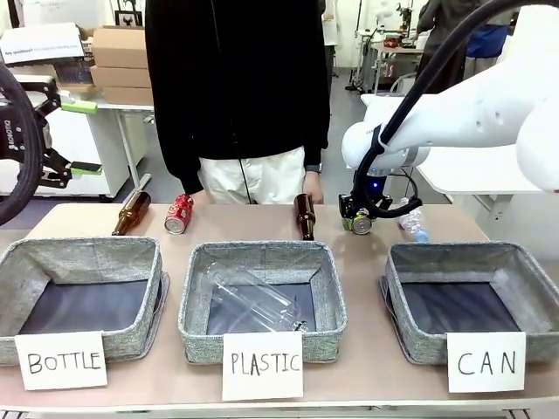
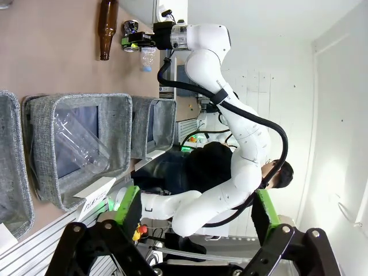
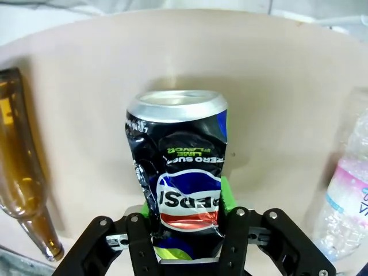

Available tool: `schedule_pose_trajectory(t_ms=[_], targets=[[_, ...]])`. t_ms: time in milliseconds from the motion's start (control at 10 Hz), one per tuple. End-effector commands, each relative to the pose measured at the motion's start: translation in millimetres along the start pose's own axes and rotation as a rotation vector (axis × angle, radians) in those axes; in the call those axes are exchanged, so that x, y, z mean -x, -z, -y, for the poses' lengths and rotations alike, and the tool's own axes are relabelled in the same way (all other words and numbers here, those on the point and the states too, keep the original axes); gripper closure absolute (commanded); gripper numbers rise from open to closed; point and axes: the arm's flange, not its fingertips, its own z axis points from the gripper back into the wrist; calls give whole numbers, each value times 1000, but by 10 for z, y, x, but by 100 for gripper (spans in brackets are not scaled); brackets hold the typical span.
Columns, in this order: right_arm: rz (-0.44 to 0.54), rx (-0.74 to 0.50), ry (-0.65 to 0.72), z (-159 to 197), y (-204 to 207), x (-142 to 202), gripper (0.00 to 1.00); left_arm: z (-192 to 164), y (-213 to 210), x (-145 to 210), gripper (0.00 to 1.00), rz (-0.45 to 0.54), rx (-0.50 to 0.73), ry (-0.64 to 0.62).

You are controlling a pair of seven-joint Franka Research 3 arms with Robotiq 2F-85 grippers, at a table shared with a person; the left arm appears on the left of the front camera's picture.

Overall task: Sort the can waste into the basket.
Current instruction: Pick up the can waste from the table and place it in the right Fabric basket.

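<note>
The right gripper point(image 3: 184, 215) has its jaws clamped across the dented blue can point(image 3: 181, 167), low over the table point(image 1: 262, 229). It sits at eleven o'clock of the basket point(image 1: 454, 255), probably gripped for carrying over. The left gripper point(image 2: 195, 210) hangs wide open and empty, while the red can point(image 1: 179, 214) lies further off at nine o'clock.

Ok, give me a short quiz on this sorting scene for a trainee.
1. Which can is the right hand shut on? A red, B dark blue.
2. True or false: the clear bottle lies inside the PLASTIC basket.
3. Fill in: the left hand is ___.
Key: 1 B, the dark blue can. 2 True. 3 Open.
</note>
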Motion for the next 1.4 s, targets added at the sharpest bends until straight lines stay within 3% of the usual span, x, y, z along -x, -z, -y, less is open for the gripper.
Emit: schedule_pose_trajectory(t_ms=[0, 300, 500, 600, 800, 900, 1000, 1100, 1300], targets=[[-17, -19, -13, 16, -25, -5, 97, 13, -5, -8, 0, -5, 9, 22], [-6, -13, -18, -5, -79, 29, 100, 13, -5, -8, 0, -5, 9, 22], [10, -52, -40, 3, -459, 259, 100, 13, -5, -8, 0, -5, 9, 22], [-3, -87, -32, 54, -914, 608, 100, 13, -5, -8, 0, -5, 9, 22], [-178, -239, -90, 389, -1714, 1696, 100, 13, -5, -8, 0, -5, 9, 22], [-186, -289, -115, 630, -1864, 2169, 100, 13, -5, -8, 0, -5, 9, 22], [-187, -308, -223, 878, -1919, 2547, 100, 13, -5, -8, 0, -5, 9, 22], [-203, -318, -220, 1164, -1876, 2820, 100, 13, -5, -8, 0, -5, 9, 22], [-204, -392, -179, 1379, -1703, 3084, 100, 13, -5, -8, 0, -5, 9, 22]])
